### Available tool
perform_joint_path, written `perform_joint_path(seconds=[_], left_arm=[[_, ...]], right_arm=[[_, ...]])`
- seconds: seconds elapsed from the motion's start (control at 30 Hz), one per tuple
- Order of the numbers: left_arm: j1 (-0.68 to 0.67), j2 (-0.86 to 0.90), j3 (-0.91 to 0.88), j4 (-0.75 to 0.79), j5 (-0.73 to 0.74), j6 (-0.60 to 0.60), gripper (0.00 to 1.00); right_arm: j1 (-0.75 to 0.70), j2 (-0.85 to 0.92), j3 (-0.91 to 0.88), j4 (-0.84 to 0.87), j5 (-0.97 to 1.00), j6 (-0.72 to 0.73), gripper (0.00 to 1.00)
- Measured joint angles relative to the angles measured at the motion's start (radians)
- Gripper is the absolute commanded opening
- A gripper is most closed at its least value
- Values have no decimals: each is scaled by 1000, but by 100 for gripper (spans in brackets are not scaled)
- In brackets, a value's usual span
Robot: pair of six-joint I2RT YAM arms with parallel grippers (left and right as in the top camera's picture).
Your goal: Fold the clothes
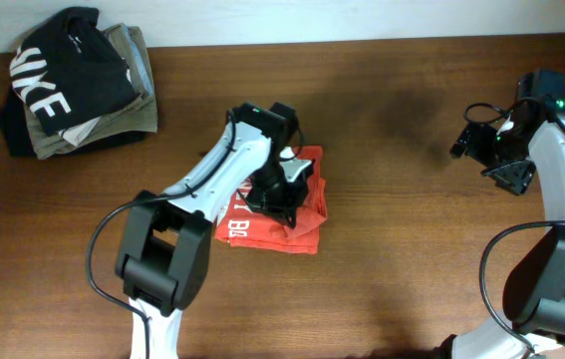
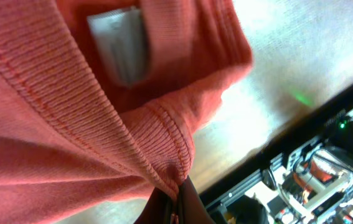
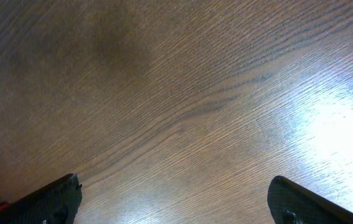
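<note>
T-shirt (image 1: 307, 227), red-orange, lies bunched near the middle of the dark wooden surface (image 1: 412, 279), with white lettering showing at its left edge. The left gripper (image 1: 284, 187) sits on it, pressed together on a ribbed seam (the white neck label (image 2: 121, 46) shows close by in the wrist view). The right gripper (image 3: 176, 199) hangs spread over bare wood, well apart. A black garment (image 1: 58, 75) with white letters tops olive-grey folded garments (image 1: 141, 100) in the far left corner. A pale wall (image 1: 362, 18) runs behind.
</note>
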Motion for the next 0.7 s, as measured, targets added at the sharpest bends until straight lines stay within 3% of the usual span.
perform_joint_path(seconds=[0.03, 0.1, 0.17, 0.33, 0.4, 0.43, 0.5, 0.7], left_arm=[[-18, 0, 1, -13, 0, 0, 17], [-56, 0, 1, -22, -6, 0, 22], [-102, 0, -1, -22, -21, 1, 50], [-146, 0, -5, -19, -37, 4, 54], [-140, -1, 47, -24, -47, 4, 71], [-138, -1, 64, -21, -53, 4, 75], [-96, -5, 228, 22, -119, 0, 75], [-30, 44, 268, 150, -190, -34, 72]], right_arm=[[0, 0, 0, 0, 0, 0, 99], [0, 0, 0, 0, 0, 0, 99], [0, 0, 0, 0, 0, 0, 99], [0, 0, 0, 0, 0, 0, 99], [0, 0, 0, -1, 0, 0, 99], [0, 0, 0, -1, 0, 0, 99], [0, 0, 0, 0, 0, 0, 99], [0, 0, 0, 0, 0, 0, 99]])
